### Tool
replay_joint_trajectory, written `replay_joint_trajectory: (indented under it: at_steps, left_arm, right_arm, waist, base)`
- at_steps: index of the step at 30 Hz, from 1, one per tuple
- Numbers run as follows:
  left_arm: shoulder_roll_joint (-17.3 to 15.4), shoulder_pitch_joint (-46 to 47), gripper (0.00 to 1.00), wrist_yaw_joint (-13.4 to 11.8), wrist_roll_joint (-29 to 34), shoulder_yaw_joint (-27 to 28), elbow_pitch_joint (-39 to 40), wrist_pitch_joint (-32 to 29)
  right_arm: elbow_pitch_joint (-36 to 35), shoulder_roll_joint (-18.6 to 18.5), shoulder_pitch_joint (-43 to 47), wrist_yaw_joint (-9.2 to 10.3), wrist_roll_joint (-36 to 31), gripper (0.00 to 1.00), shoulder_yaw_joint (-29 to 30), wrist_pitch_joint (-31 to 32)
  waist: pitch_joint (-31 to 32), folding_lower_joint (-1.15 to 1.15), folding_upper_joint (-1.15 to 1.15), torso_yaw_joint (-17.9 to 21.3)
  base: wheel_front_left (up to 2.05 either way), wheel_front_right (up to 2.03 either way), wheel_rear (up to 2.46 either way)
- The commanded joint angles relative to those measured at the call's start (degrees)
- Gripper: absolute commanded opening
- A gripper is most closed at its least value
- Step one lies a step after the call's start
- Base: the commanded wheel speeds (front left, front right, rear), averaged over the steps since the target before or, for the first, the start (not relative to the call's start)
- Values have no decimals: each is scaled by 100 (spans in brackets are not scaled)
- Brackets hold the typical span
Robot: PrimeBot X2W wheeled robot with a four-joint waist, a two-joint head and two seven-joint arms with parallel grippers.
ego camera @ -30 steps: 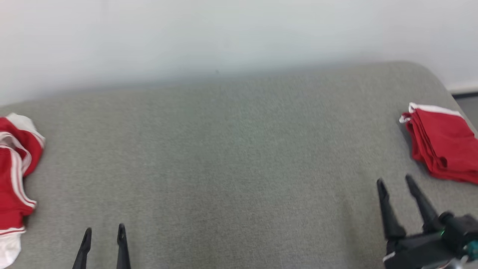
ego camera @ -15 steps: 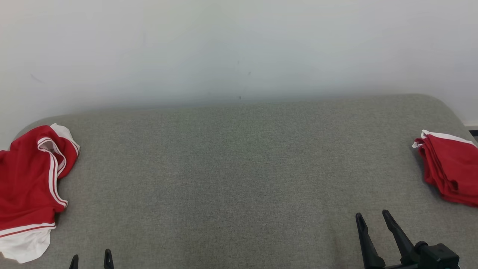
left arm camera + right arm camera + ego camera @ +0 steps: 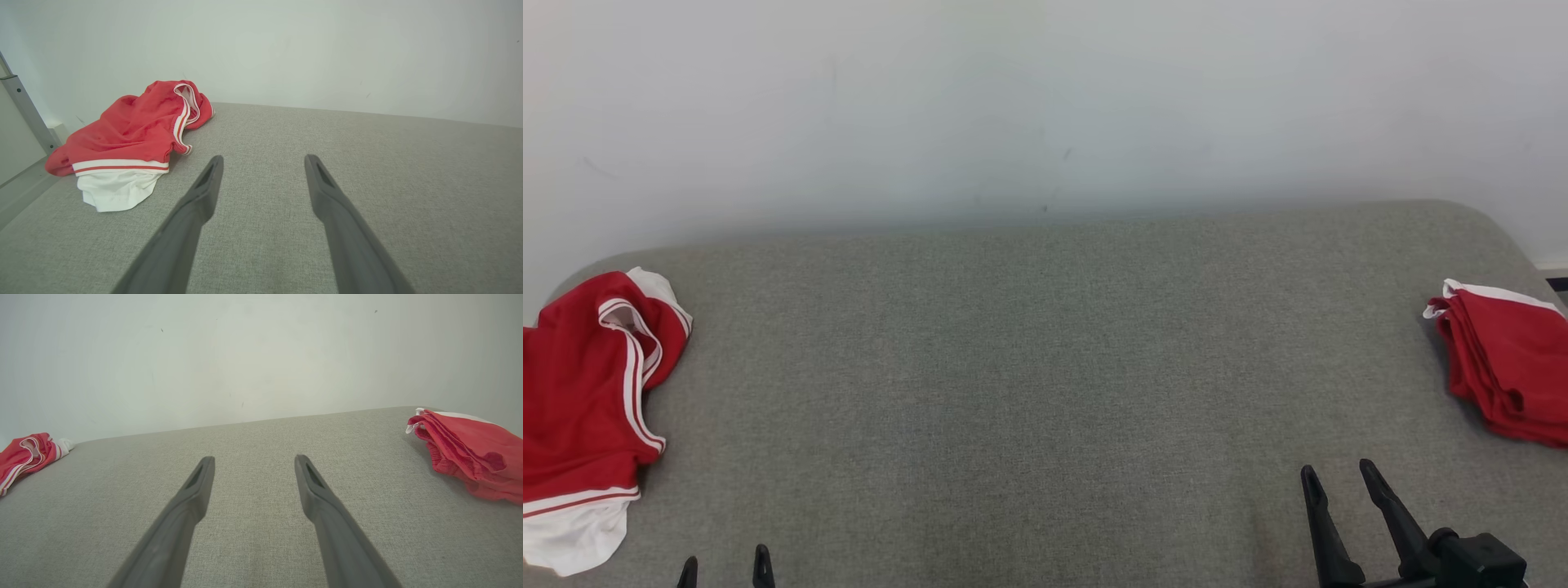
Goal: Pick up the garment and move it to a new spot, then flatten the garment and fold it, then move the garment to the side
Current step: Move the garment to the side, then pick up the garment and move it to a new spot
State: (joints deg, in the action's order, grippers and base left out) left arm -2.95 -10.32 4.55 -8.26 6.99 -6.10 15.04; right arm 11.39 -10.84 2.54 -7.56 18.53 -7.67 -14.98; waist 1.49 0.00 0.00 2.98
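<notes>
The crumpled garment (image 3: 130, 134), red with white striped trim and a white panel at its near end, lies in a loose heap ahead of the left gripper (image 3: 263, 159) and off to that gripper's left, apart from its fingertips and touched by nothing. Both fingers are spread wide with only bare cloth between them, so this gripper is released and empty. The right gripper (image 3: 1337, 469) is parted and empty too. It is well apart from the heap, and a folded pile (image 3: 1503, 367) of red fabric with a white edge lies ahead of it and to its right. Judging from this layout, one piece looks finished and set aside, while for the crumpled one nothing has begun: picking it up, moving it to the open middle of the grey padded surface (image 3: 1045, 367), flattening, folding and setting it aside all remain. Several things are hard to settle. The head view cuts off the outer side of both the heap and the pile. I cannot tell whether the white panel belongs to the red piece or is a second item beneath it, or what kind of garment it is. The plain wall (image 3: 1045, 98) behind and a metal post (image 3: 24, 110) beyond the heap give little more.
</notes>
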Motion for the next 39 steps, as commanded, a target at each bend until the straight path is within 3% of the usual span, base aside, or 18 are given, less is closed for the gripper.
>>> replay_joint_trajectory:
  at_steps: [1, 16, 39]
  left_arm:
    - [9, -31, 100, -8, -24, -2, 9, 18]
    - [8, 33, 100, -4, -7, 9, -13, 18]
    - [8, -238, 100, -5, 117, 207, 121, 19]
  right_arm:
    - [-2, 11, 17, 13, -25, 100, -6, -22]
    - [-14, -54, 33, 13, -31, 100, -17, -24]
    - [-12, 55, 68, 13, 5, 100, -180, -23]
  waist:
    - [-7, 0, 0, 5]
    - [20, 0, 0, -266]
    - [198, 0, 0, -2228]
  base:
    - [0, 0, 0]
    - [0, 0, 0]
    - [0, 0, 0]
